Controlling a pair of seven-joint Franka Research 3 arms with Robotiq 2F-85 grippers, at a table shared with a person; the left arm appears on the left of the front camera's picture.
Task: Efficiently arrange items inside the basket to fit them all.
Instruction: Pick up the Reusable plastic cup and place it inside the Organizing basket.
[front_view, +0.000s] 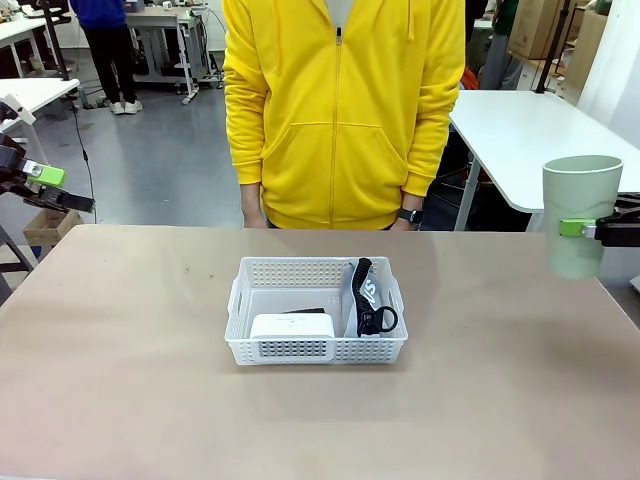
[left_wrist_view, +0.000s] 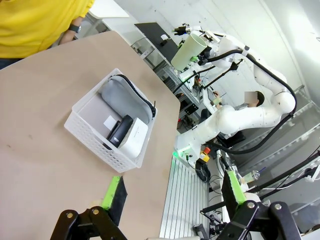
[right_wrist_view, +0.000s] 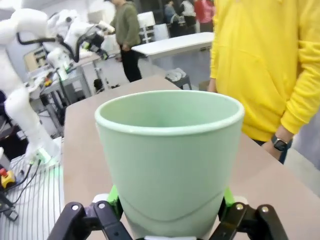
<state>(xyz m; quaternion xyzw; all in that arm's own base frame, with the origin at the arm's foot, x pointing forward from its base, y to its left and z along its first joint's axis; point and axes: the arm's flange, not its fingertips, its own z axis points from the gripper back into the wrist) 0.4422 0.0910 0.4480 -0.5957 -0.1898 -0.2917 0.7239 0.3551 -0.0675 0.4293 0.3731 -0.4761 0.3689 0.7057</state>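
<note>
Tan table (front_view: 120, 380) w/ one white lattice basket (front_view: 316, 349) sitting directly on it, approx. mid-table.

Right arm (left_wrist_view: 260, 107): glossy white rounded segments, black cable looped along it. Left gripper (left_wrist_view: 170, 197): black linkage with silver screws, green pads. Person (front_view: 343, 110): yellow zipped hoodie with front pocket, dark wristwatch (front_view: 408, 215).

Pale green cup (front_view: 581, 214) upright in right end effector (front_view: 580, 229), beside table's (front_view: 120, 340) right edge.
</note>
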